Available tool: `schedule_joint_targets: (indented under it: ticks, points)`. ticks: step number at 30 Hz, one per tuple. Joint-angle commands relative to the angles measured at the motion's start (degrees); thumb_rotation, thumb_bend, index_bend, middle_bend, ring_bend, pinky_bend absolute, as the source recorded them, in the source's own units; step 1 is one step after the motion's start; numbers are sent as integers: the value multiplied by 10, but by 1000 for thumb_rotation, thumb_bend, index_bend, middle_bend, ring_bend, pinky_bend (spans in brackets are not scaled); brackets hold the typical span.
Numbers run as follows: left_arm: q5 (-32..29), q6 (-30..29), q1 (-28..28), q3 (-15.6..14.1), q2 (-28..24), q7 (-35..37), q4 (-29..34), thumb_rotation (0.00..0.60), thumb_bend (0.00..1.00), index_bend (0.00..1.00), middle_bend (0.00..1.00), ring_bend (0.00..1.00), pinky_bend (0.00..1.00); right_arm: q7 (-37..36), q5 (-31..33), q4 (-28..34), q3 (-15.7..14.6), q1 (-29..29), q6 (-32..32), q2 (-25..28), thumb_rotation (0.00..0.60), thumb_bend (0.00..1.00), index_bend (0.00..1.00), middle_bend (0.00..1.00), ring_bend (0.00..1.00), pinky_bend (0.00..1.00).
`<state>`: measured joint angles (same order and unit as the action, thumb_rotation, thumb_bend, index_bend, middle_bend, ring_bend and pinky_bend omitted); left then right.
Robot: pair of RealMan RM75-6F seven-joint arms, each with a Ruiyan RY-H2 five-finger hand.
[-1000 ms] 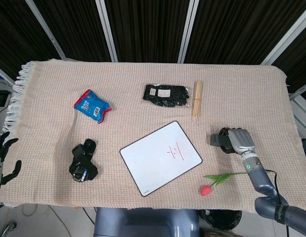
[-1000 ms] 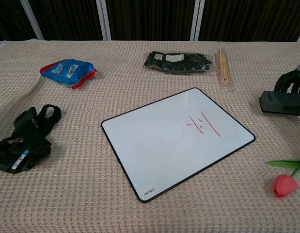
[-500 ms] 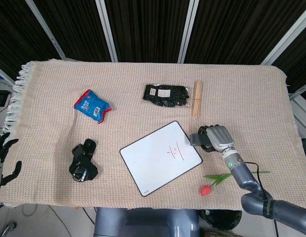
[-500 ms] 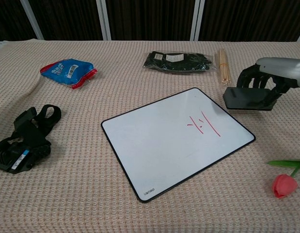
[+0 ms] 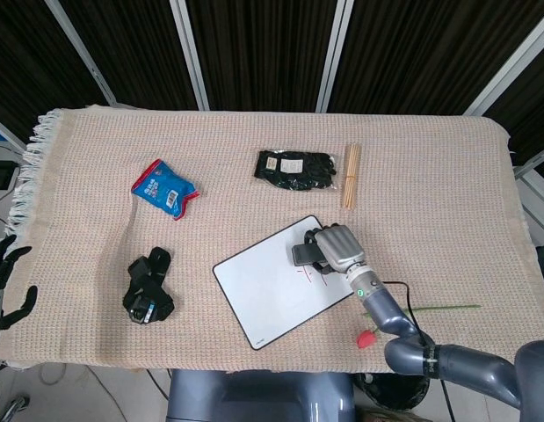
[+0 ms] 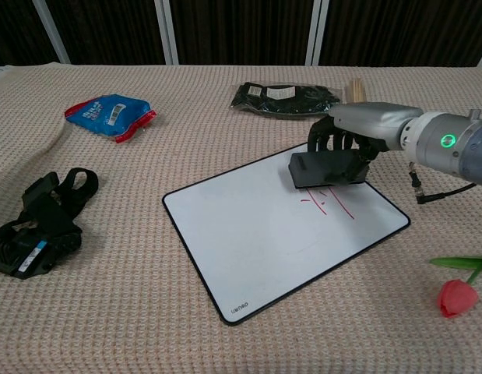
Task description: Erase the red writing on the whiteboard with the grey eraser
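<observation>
The whiteboard (image 5: 267, 286) (image 6: 256, 234) lies tilted near the table's front middle. Red writing (image 6: 328, 204) (image 5: 308, 277) marks its right part. My right hand (image 5: 335, 248) (image 6: 351, 134) grips the grey eraser (image 6: 326, 168) (image 5: 303, 255) over the board's far right area, just above the red strokes; whether the eraser touches the board is unclear. My left hand (image 5: 1, 286) hangs off the table's left edge with its fingers spread, holding nothing.
A blue snack packet (image 5: 163, 187) (image 6: 110, 113) and a black strap bundle (image 5: 148, 286) (image 6: 38, 222) lie left. A black pouch (image 5: 294, 170) (image 6: 284, 99) and wooden sticks (image 5: 351, 176) sit behind the board. A pink tulip (image 5: 370, 335) (image 6: 457, 296) lies front right.
My right hand has carried the eraser leftward from the cloth at the right onto the whiteboard, beside the red writing. The left hand has stayed still.
</observation>
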<state>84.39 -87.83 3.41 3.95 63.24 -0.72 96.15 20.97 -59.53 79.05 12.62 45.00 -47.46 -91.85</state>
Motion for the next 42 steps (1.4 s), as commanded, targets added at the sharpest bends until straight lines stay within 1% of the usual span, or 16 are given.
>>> schedule_joint_targets:
  ticks: [1,7,12,15,24,31,34,38,42]
  points:
    - [0,0,0,0,0,1,0,600,385,192,37,0,28,20,13,-14,2,14,-2,-20,600,452,474,445,451,352]
    - [1,0,0,0,0,1,0,600,384,192,37,0,28,47,31,-26,3,28,-10,-42,600,449,474,467,464,355]
    - [1,0,0,0,0,0,-1,600,384,192,37,0,28,59,33,-11,-7,26,-26,-41,600,449,487,483,476,363]
    - [1,1,0,-1,0,0,-1,600,384,192,37,0,28,61,27,9,-18,15,-40,-33,600,449,502,492,485,367]
    - [5,0,1,-2,5,-7,-1,600,384,192,37,0,28,76,15,75,-70,-29,-81,-6,600,450,519,503,490,375]
    - [4,0,2,-1,6,-7,-1,600,385,192,37,0,28,81,-17,125,-117,-69,-117,22,600,449,520,501,490,375]
    - [5,0,2,-1,6,-7,0,600,384,192,37,0,28,76,-33,138,-131,-84,-128,33,600,449,521,499,489,375]
    - [7,0,3,-1,8,-9,0,600,385,192,37,0,28,69,-47,140,-139,-97,-137,39,600,450,523,499,489,374]
    - [7,-1,3,-1,8,-9,0,600,384,192,37,0,28,68,-43,126,-134,-98,-134,37,600,450,527,499,489,374]
